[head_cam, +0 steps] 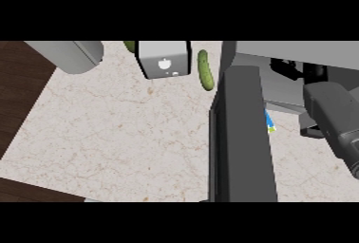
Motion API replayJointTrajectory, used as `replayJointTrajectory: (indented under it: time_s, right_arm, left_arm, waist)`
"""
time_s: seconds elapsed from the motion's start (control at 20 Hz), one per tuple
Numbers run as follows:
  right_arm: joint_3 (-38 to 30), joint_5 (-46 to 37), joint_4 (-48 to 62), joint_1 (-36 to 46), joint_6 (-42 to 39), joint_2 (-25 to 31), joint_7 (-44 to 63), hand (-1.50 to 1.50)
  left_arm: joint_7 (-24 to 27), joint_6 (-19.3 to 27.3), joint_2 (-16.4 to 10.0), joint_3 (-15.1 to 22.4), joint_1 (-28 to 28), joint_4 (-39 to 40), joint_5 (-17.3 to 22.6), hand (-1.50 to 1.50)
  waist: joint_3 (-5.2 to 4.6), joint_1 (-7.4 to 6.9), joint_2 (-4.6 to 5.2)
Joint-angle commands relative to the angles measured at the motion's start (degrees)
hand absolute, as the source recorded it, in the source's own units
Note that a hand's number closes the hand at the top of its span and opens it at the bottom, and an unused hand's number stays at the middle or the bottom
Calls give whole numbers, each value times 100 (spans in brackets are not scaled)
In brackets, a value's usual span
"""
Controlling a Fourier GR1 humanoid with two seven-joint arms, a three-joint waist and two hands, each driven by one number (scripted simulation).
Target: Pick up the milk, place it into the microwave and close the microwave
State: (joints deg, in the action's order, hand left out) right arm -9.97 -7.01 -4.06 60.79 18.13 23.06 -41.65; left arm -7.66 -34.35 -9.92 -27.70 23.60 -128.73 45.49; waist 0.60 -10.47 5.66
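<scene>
Microwave door (242,137) stood open, seen edge-on. Milk (270,122) showed as a blue-and-white sliver just past the door's right edge. Right hand (298,70) was inside the microwave; finger state indeterminable. Far: apple-marked carton (165,59), cucumber (204,70).

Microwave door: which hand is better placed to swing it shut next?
Right, probably: the right hand is at the microwave opening, just past the open door, while the left hand shows nowhere in view.
</scene>
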Motion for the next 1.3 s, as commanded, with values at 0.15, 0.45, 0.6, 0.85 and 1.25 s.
replayJointTrajectory:
  time_s: [0.15,0.45,0.6,0.85,1.25]
  right_arm:
    - [-19,-8,44,127,39,114,134,150]
    - [-59,17,30,130,-38,240,75,150]
    - [-71,22,32,138,15,178,58,150]
    - [301,-404,216,27,1039,506,313,150]
    - [186,-227,174,530,-540,-350,379,-150]
  left_arm:
    - [-62,44,-81,2,-107,86,-40,-150]
    - [-42,73,-139,-67,-228,52,-228,-150]
    - [-44,31,-234,-78,-344,155,-316,-150]
    - [-56,3,-281,-93,-356,127,-353,-150]
    - [-78,-15,-281,42,-547,411,-551,-150]
  waist:
    - [3,-124,41]
    - [20,-164,85]
    - [17,-149,123]
    - [-38,-254,141]
    - [-34,-256,36]
